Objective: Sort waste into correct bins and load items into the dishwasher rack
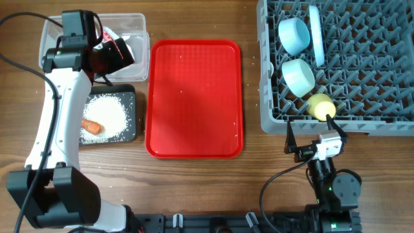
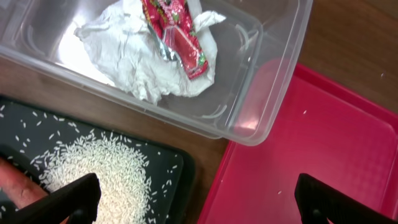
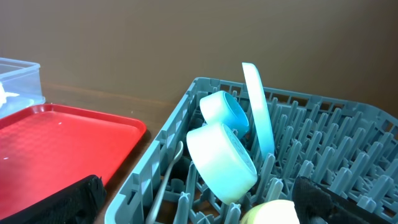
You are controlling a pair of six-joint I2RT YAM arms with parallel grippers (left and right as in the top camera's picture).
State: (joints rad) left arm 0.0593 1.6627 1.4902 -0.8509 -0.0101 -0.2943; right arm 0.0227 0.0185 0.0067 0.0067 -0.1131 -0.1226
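robot lab setup, wooden table (image 1: 194,188), two mounted robot arms (image 1: 57,113)

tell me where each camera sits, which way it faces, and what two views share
Overhead: fixed high above, facing down on the flat red plastic tray, the grey plastic dishwasher rack, left arm and right arm.
Left wrist: on the left arm, facing down at the clear plastic tub with a crumpled white napkin; the open left gripper shows below.
Right wrist: low beside the rack, facing across it at two pale teal bowls; the open right gripper shows below.
Shared: both wrist views catch the red tray.
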